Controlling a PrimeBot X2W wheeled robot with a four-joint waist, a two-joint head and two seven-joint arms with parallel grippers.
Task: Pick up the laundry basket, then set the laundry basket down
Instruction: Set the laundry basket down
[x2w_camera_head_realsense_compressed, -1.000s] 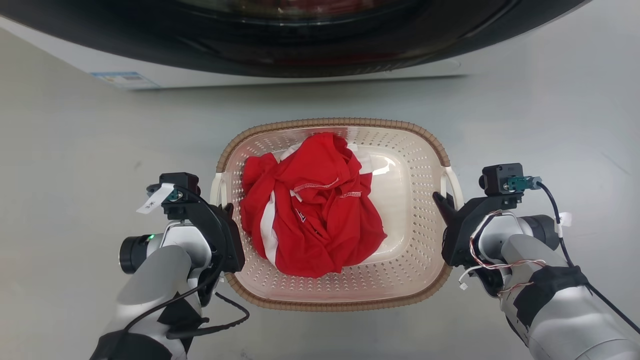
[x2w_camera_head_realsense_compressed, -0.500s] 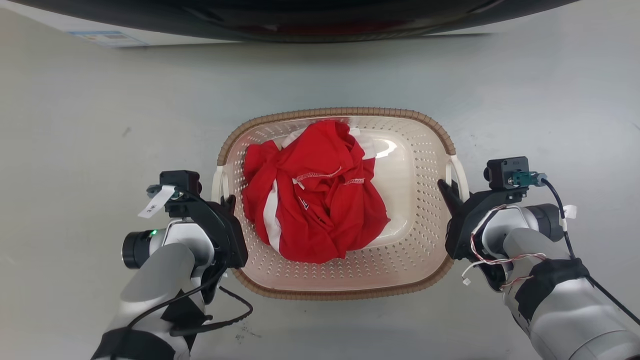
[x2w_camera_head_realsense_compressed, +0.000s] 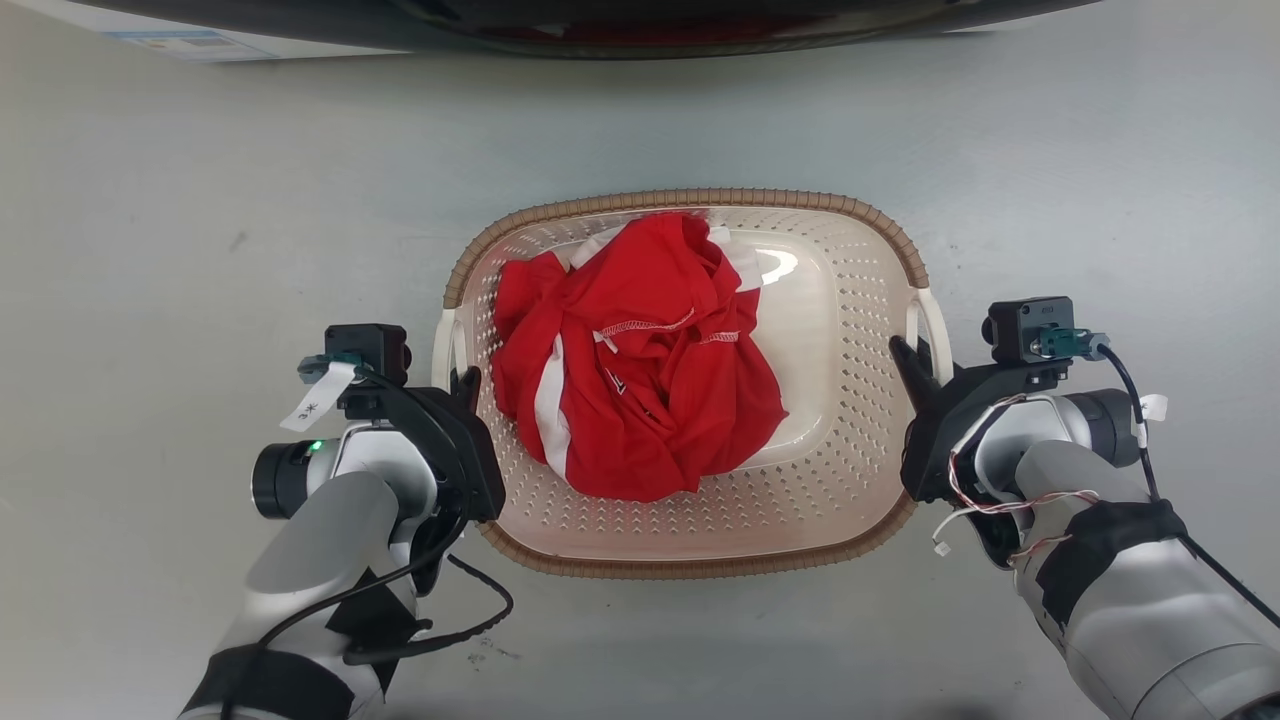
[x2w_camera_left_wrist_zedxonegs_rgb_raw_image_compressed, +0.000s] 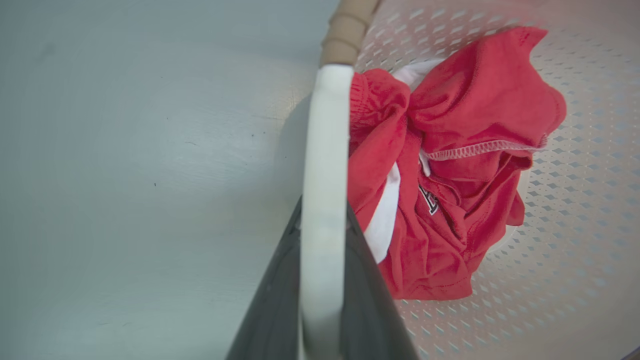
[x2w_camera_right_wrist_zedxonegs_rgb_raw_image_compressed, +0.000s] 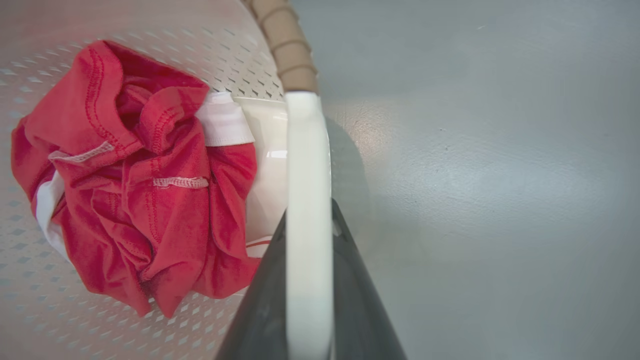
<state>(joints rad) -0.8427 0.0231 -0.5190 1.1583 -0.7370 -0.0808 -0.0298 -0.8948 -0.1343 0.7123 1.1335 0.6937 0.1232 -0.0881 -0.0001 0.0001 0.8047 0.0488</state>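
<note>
The laundry basket (x2w_camera_head_realsense_compressed: 850, 420), cream-white and perforated with a brown woven-look rim, sits mid-frame in the head view between my arms. My left gripper (x2w_camera_head_realsense_compressed: 462, 385) is shut on its left white loop handle (x2w_camera_left_wrist_zedxonegs_rgb_raw_image_compressed: 322, 190), with a dark finger on each side of the band in the left wrist view. On the other side my right gripper (x2w_camera_head_realsense_compressed: 905, 355) is shut on the right loop handle (x2w_camera_right_wrist_zedxonegs_rgb_raw_image_compressed: 307, 200) in the same way. A crumpled red garment (x2w_camera_head_realsense_compressed: 640, 360) with white stripes lies inside the basket. Whether the basket's base touches the floor cannot be told.
The washer's dark door rim (x2w_camera_head_realsense_compressed: 600, 25) and white front run along the top edge of the head view, beyond the basket. Pale grey floor (x2w_camera_head_realsense_compressed: 200, 200) spreads on both sides and in front of the basket.
The washer has slid up and nearly out of the head view, so the camera has moved. The basket and both grippers sit a little higher and further right, grips unchanged.
</note>
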